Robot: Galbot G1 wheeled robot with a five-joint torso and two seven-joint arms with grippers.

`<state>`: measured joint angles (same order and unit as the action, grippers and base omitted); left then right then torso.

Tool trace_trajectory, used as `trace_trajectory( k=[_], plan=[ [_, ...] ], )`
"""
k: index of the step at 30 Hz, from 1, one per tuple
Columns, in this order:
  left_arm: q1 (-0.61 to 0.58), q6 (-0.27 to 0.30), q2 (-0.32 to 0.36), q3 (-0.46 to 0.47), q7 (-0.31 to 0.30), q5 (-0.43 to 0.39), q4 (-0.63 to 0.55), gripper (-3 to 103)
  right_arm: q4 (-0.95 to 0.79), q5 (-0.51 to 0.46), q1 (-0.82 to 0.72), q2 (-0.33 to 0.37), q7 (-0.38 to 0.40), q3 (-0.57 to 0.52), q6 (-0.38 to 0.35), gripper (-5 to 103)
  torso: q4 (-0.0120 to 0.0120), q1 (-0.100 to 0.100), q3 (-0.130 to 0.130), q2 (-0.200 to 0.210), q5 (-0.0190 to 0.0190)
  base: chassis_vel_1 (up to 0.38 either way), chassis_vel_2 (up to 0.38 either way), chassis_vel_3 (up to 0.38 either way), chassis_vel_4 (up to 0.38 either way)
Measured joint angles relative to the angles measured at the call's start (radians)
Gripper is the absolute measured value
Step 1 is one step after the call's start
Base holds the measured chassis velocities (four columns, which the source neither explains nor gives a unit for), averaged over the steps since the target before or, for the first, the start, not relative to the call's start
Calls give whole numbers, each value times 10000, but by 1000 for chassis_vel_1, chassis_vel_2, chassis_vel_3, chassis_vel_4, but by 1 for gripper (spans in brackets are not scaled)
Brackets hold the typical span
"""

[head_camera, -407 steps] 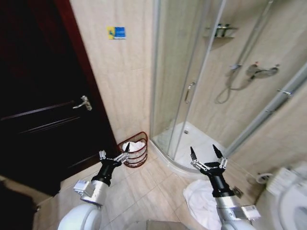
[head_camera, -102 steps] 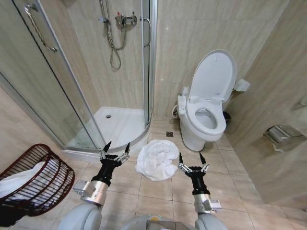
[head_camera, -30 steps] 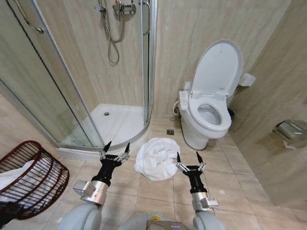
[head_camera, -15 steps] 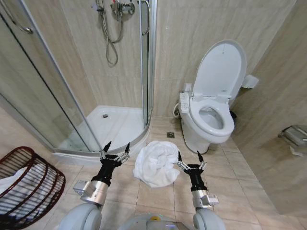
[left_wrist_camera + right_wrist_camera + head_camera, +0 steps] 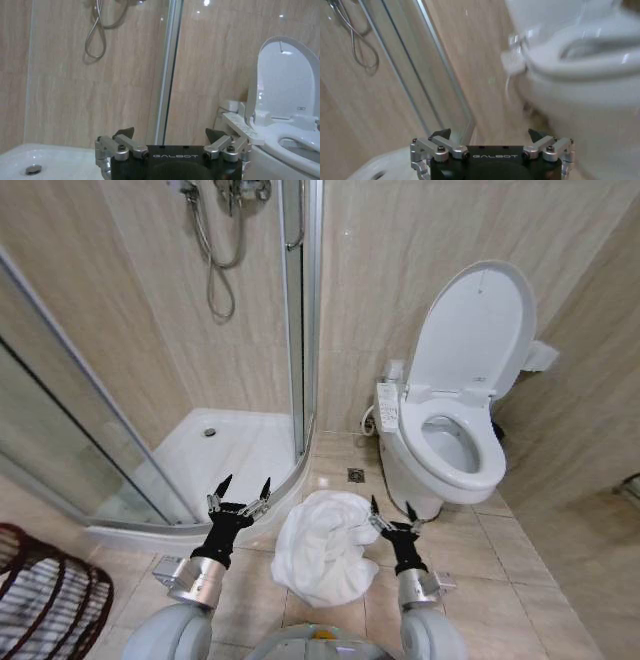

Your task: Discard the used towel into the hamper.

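The used towel (image 5: 322,545), white and crumpled, lies on the tiled floor just in front of me, between my two arms. My left gripper (image 5: 246,486) hovers open to the towel's left, over the shower tray's curved edge, with nothing between its fingers (image 5: 125,132). My right gripper (image 5: 391,508) stands open at the towel's right edge, also holding nothing, its fingers (image 5: 536,133) spread. The hamper (image 5: 45,600), a dark red-brown ribbed basket with white cloth inside, shows partly at the bottom left corner.
A white toilet (image 5: 455,450) with its lid up stands to the right, close to my right arm. The shower's white tray (image 5: 220,450) and glass door (image 5: 300,310) are on the left. Beige floor tiles (image 5: 500,580) lie open to the right.
The whole picture has shifted, so the camera moved: the hamper slid toward the bottom left corner and the towel now lies closer. Both grippers stay open.
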<state>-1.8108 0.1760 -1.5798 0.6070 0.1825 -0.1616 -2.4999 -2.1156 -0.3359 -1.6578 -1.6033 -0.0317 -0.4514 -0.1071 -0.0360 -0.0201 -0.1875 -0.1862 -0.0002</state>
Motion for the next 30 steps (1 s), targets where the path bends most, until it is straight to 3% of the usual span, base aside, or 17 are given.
trace_trajectory(
  k=[2,7,14,30],
  plan=[
    [-2,0,0,1,0,0,0,97,550,-402,657,213,100,-7,-608,100,-5,2,1,-3,2,90,-51,-76,32],
    [-2,0,0,1,0,0,0,97,1989,-769,1780,618,319,37,-1135,100,-4,1,-2,-3,2,40,-14,-25,27],
    [-1,0,0,0,0,0,0,97,4326,-742,3048,815,397,245,-1177,100,-3,-1,-6,-2,4,0,0,0,0],
    [-1,0,0,0,0,0,0,97,6960,-1554,5270,287,767,1354,-1509,100,-4,-2,-7,-7,1,0,0,0,0]
  ],
)
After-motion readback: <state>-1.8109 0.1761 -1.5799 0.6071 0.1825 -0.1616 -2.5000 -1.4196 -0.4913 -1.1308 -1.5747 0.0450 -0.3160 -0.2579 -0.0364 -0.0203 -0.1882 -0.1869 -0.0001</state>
